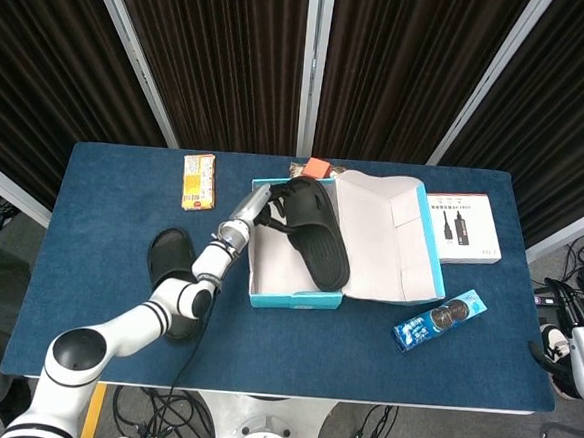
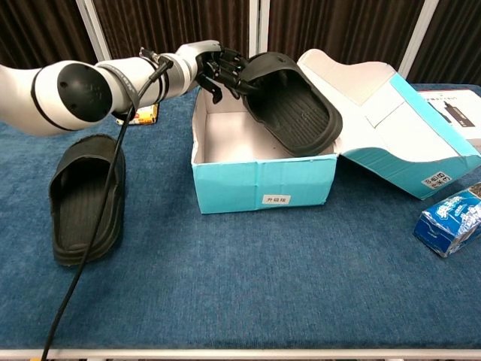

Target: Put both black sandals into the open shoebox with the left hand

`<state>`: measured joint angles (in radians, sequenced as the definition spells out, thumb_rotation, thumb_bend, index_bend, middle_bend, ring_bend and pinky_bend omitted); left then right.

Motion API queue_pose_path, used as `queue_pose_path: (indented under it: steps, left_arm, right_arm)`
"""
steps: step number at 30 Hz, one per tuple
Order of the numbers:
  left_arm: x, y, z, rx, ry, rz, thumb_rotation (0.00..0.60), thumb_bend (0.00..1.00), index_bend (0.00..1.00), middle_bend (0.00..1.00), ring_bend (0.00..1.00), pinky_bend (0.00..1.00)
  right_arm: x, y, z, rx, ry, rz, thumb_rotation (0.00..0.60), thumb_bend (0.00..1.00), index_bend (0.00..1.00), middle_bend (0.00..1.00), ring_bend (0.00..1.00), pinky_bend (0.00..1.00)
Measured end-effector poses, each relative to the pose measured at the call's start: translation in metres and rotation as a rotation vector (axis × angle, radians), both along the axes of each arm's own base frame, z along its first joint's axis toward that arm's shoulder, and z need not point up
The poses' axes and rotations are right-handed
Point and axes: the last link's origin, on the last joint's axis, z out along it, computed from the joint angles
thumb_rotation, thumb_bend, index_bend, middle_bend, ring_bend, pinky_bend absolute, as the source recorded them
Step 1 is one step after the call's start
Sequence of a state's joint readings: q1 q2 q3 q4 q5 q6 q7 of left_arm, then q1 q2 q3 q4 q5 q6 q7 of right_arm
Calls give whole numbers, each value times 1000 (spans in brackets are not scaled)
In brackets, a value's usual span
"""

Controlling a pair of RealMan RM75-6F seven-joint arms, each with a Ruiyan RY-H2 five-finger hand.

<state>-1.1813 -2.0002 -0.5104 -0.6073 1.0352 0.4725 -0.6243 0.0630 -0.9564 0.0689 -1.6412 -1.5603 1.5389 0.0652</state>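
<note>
Held sandal (image 2: 289,101): upper centre of the chest view, tilted, heel low inside the shoebox (image 2: 259,180), toe raised at the back wall.
Second sandal (image 2: 86,197): flat on the blue table (image 2: 248,286), left of the box, well apart from it.
Left hand (image 2: 222,68): fingers clamped on the held sandal's toe end, at the box's rear left corner.
Risk: the sandal lies slantwise; if let go here it may rest propped on the wall and crowd the space the second one needs.
Risk: the arm cable (image 2: 90,226) crosses the second sandal and could drag it.
Arm pose: left arm reaches from the left edge, forearm roughly level.
Right hand (image 1: 581,314): only partly visible at the right edge, off the table; whether its fingers are apart or curled cannot be made out.
</note>
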Motion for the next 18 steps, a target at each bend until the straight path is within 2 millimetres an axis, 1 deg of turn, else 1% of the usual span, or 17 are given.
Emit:
queue_pose_path:
  steps: [6,10,14,16,18]
  left_arm:
    - [-5,-2,-9,-11,15,8,600,0,497,575,477,745]
    - [-4,-6,-15,-21,38,-13,600,0,487,557,462,704]
    - [-1,-10,-19,-33,70,-49,600,0,420,486,398,619]
    - [1,-12,-21,-34,92,-75,600,0,376,451,367,595]
    - [3,-13,-23,-29,119,-100,600,0,355,429,345,579]
  right_arm:
    - [0,0,1,-1,2,1,600,104,88,142,0,81]
    - [0,0,1,0,1,-2,600,104,88,142,0,81]
    - [-1,1,2,-5,1,-4,600,104,88,142,0,81]
    - [-1,2,2,-6,0,-5,600,104,88,142,0,81]
    - [-1,2,2,-5,0,-4,600,104,88,143,0,81]
